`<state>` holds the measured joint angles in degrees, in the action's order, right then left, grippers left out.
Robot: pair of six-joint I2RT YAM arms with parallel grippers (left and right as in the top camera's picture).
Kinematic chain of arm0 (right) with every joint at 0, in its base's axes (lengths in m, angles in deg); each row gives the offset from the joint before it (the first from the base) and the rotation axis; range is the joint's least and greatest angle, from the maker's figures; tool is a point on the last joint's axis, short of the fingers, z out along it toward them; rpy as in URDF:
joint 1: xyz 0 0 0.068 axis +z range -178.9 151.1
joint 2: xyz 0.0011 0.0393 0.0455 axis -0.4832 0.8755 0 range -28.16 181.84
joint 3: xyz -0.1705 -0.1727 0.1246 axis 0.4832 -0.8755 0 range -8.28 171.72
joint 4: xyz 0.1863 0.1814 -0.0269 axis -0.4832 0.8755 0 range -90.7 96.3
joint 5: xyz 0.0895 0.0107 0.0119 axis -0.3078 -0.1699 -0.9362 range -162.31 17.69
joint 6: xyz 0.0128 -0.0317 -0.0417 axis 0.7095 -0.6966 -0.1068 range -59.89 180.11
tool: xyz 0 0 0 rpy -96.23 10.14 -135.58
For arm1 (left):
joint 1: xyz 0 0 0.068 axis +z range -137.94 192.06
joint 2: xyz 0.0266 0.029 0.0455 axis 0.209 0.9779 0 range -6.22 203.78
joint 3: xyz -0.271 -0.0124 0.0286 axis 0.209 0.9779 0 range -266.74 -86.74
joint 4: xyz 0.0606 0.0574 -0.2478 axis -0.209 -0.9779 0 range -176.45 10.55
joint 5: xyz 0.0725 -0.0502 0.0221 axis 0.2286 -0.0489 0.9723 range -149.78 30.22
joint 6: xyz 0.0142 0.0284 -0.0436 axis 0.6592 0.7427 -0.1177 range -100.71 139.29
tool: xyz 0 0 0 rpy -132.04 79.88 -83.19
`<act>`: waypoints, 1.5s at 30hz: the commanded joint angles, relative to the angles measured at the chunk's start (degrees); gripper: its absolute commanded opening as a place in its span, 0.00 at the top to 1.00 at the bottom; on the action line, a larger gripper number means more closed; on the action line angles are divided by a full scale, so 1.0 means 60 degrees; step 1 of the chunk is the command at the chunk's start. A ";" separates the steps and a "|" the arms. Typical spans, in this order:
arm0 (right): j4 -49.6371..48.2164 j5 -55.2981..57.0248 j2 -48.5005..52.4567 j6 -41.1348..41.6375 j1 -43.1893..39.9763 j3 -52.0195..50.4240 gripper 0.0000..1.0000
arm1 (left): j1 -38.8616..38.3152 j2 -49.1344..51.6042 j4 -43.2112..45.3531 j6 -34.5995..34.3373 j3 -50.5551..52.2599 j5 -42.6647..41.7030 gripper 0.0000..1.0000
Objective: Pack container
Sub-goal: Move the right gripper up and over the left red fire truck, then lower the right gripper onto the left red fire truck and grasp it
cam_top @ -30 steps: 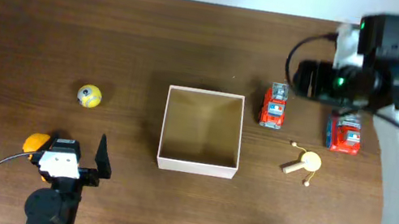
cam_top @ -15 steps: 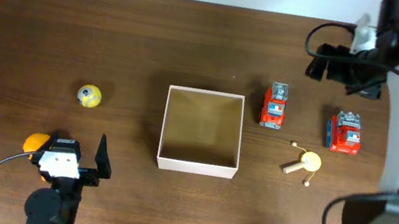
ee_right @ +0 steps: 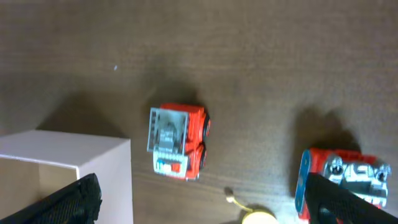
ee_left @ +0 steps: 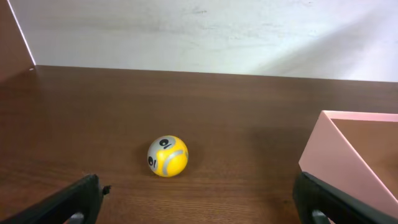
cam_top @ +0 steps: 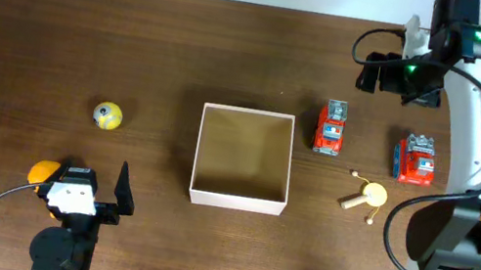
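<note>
Shallow square container (cam_top: 238, 197), thin white walls and tan cardboard inside, sat mid-way across the dark brown wooden table (cam_top: 179, 35), open side up. Left gripper (ee_left: 199, 208) was raised above the table at the near-left edge, jaws spread wide and holding nothing. A small yellow ball with grey markings (ee_left: 167, 156) lay ahead of it, well apart from the container. An orange rounded object (cam_top: 42, 171) sat beside the left gripper, partly hidden.

Right gripper (ee_right: 205, 202) hung over the far-right side, jaws likewise wide and bare. Beneath it, a red toy fire truck (ee_right: 178, 142) stood just right of the container. A second red-and-blue toy truck (cam_top: 416, 159) stood further right, and a small wooden toy with a yellow disc (cam_top: 367, 196) lay nearer.
</note>
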<state>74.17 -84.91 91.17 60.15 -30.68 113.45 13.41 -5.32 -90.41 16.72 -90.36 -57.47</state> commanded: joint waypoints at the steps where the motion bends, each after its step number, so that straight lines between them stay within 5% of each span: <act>1: -0.0142 -0.0102 0.0087 -0.0011 0.0073 0.0178 0.01 | -0.0029 -0.0047 0.0036 0.0182 0.0076 -0.0109 0.01; 13: -0.0204 0.0109 0.1137 0.0441 0.0765 0.0157 0.01 | -0.0029 -0.0047 0.0036 0.0182 0.0076 -0.0109 0.01; 30: -0.0455 0.2291 0.1300 0.3585 0.1654 -0.0430 0.04 | -0.0029 -0.0047 0.0036 0.0182 0.0076 -0.0109 0.01; 45: -0.1330 0.1428 0.1300 0.2772 0.1679 -0.2237 0.04 | -0.0029 -0.0047 0.0036 0.0182 0.0076 -0.0109 0.01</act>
<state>66.80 -74.39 98.66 79.34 -20.64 101.89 13.41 -5.32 -90.41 16.72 -90.36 -57.47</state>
